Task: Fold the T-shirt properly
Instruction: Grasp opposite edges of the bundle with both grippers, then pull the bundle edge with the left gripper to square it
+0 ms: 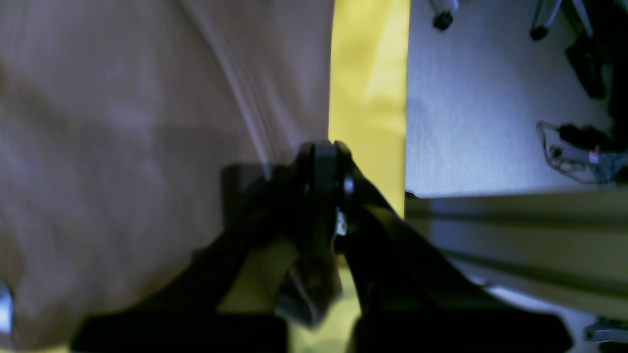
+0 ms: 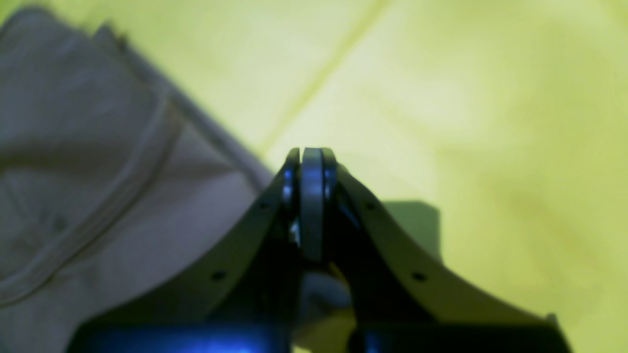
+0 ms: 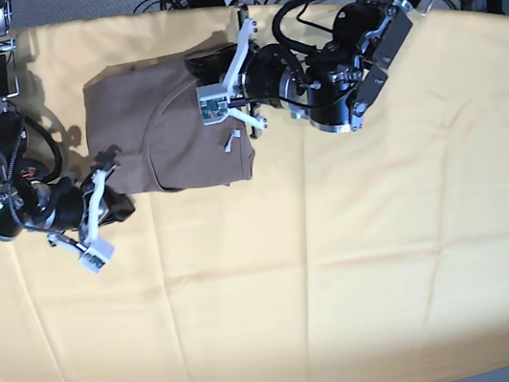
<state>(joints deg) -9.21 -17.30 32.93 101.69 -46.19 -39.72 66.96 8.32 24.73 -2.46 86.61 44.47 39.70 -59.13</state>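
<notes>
Pinches the T-shirt (image 3: 172, 131) with the left gripper (image 1: 321, 152), fingers closed together on fabric near the shirt's edge, a dark bit of cloth poking out between them in the left wrist view. Pinches it also with the right gripper (image 2: 312, 159), tips together, with a fold of the same grey-brown fabric showing just behind the fingertips. In the base view, reaches with the left gripper to the upper right part of the shirt, and with the right gripper to its lower left corner. Spreads the T-shirt between the two grippers, held up above the big pale yellow cloth (image 3: 251, 293), in the upper left part of the base view. Shows a long seam or fold line running across the shirt in each view, plus soft creases and an uneven outline. Also shows a small pale patch at the far left side of the left wrist view, too blurred to name. Casts a dark shadow on the yellow cloth just beside the right gripper. Beyond the cloth's edge in the left wrist view, reveals grey floor (image 1: 456, 108), chair wheels (image 1: 443, 20) and a dark cable (image 1: 544, 142), all well apart from the shirt
</notes>
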